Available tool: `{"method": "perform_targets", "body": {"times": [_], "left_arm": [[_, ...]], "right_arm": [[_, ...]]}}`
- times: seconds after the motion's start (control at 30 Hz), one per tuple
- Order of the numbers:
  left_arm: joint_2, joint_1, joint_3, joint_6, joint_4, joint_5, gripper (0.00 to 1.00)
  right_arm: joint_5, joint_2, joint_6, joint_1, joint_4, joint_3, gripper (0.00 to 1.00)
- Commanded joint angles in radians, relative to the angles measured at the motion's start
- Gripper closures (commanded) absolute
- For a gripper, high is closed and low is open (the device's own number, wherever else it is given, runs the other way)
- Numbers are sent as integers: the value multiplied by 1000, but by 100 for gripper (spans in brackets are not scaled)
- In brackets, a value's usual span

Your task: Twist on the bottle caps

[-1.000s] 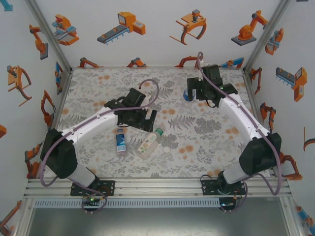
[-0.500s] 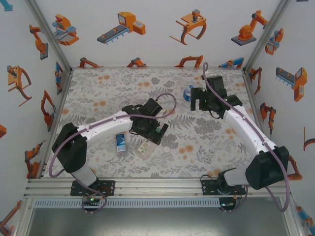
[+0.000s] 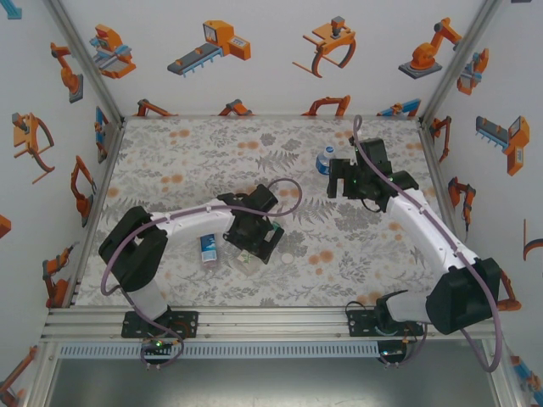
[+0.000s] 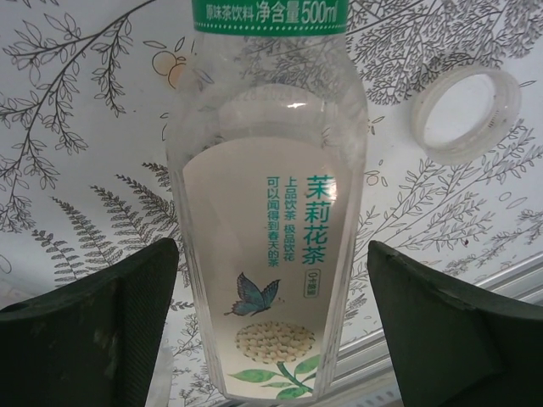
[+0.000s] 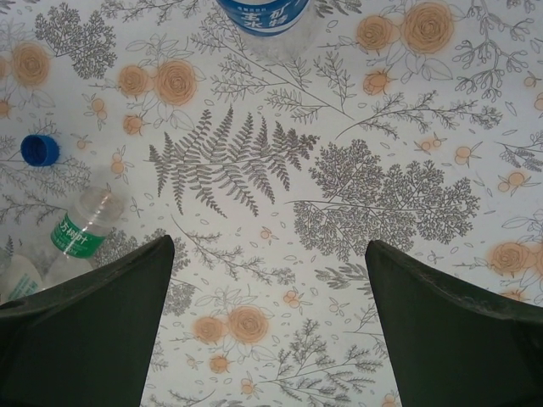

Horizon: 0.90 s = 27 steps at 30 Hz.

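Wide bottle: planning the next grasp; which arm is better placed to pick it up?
Left. The left pincer, open, straddles the wide bottle, a finger each side. The right pincer hangs far off, by a slim bottle.

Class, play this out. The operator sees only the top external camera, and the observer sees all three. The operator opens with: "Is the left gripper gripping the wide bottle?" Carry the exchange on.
Observer: Not that I can see. From the left wrist, the wide bottle lies on its side between the left gripper's open fingers, one close at each side.
Operator: Which way up is the white cap beside it?
Observer: The white cap lies open side up on the table, apart from the bottle.
Operator: Where is the blue cap?
Observer: From the right wrist, the blue cap lies on the table, well clear of the open right gripper.
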Motion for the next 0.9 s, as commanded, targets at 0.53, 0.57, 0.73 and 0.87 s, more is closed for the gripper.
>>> {"method": "perform_targets", "body": {"times": [0.53, 0.57, 0.73, 0.87], "left_arm": [[19, -6, -79, -2, 98, -52, 34], [10, -6, -85, 2, 100, -54, 36], [-57, -6, -93, 33, 92, -83, 48], [-130, -6, -78, 85, 76, -95, 56]], "right_arm": [[-31, -62, 51, -2, -20, -30, 19], [-33, -65, 53, -3, -19, -30, 19], [-57, -83, 69, 0, -24, -30, 20], [-70, -103, 89, 8, -29, -41, 22]]}}
